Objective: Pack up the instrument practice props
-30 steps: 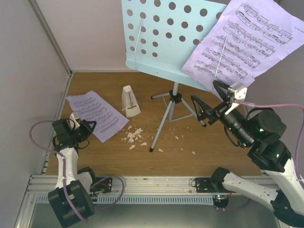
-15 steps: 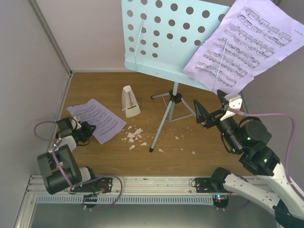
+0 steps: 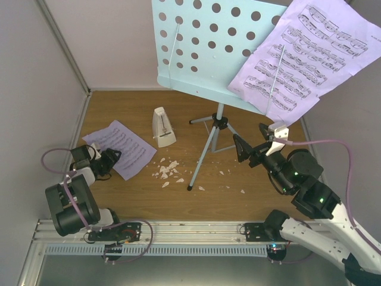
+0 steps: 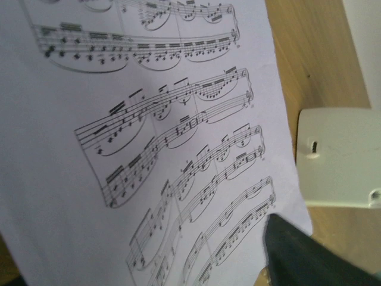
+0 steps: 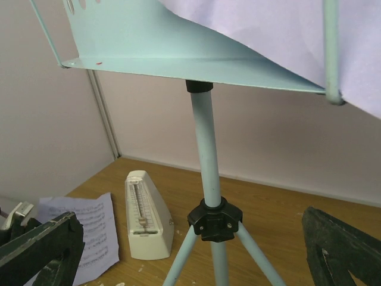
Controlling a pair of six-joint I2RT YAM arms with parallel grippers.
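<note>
Tipping is my main worry. The stand (image 3: 208,47) is top-heavy on thin tripod legs, and a sideways shove on its pole (image 5: 205,149) from the right gripper (image 3: 253,142) could topple it onto the metronome (image 3: 162,127) near its feet. That would also shed the propped page (image 3: 303,53), which leans behind a wire arm at the stand's right edge. The flat page (image 3: 122,146) lies on the table (image 3: 143,196) at the left, and a scraping finger could crease it or skid it away.

My right arm reaches forward and aims at the pole, jaws spread wide, empty and short of contact. My left arm is folded low, with the left gripper (image 3: 107,159) at the flat page's near edge. It is open, not pinching paper.
</note>
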